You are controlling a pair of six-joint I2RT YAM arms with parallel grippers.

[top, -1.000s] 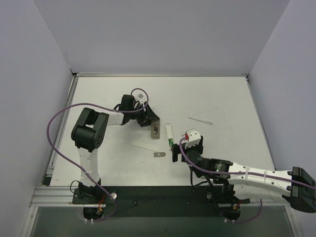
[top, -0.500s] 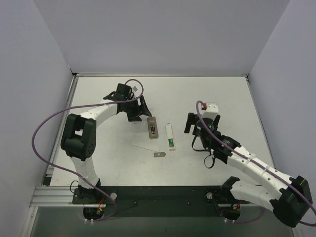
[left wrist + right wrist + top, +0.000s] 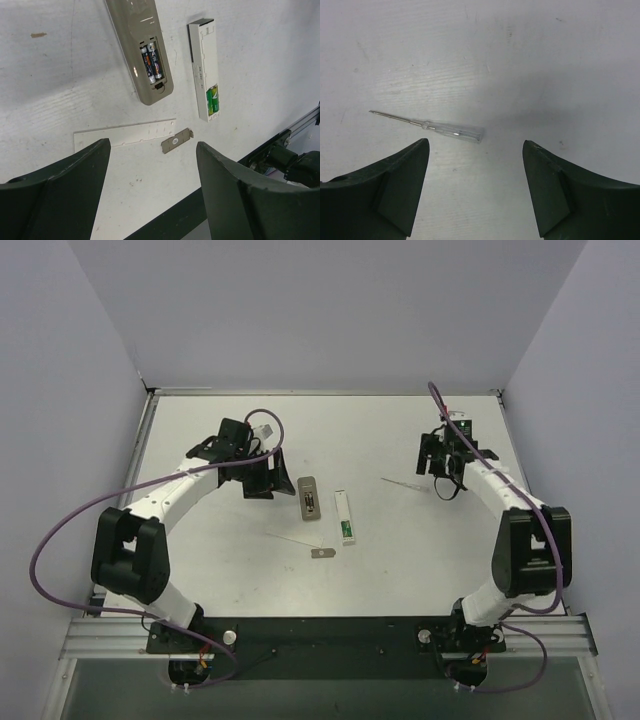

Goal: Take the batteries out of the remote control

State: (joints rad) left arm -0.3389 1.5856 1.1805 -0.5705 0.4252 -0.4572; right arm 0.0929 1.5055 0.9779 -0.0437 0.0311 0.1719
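**Two batteries [image 3: 151,62] seated in the remote control [image 3: 131,30]**

Both cells lie side by side in the open slot of the tan-grey bar, which lies flat near the middle of the table [image 3: 420,560]. Just right of it lies a white strip [image 3: 201,60] holding green cells [image 3: 212,99]. The left gripper [image 3: 151,150] hovers above, fingers spread and empty. The right gripper [image 3: 475,147], likewise spread and empty, hangs over a clear probe [image 3: 452,131] well apart.

Tan-grey remote control [image 3: 131,30] lying slot-up, two dark batteries [image 3: 151,62] inside; two green batteries [image 3: 213,99] in the white bar [image 3: 201,55] beside.
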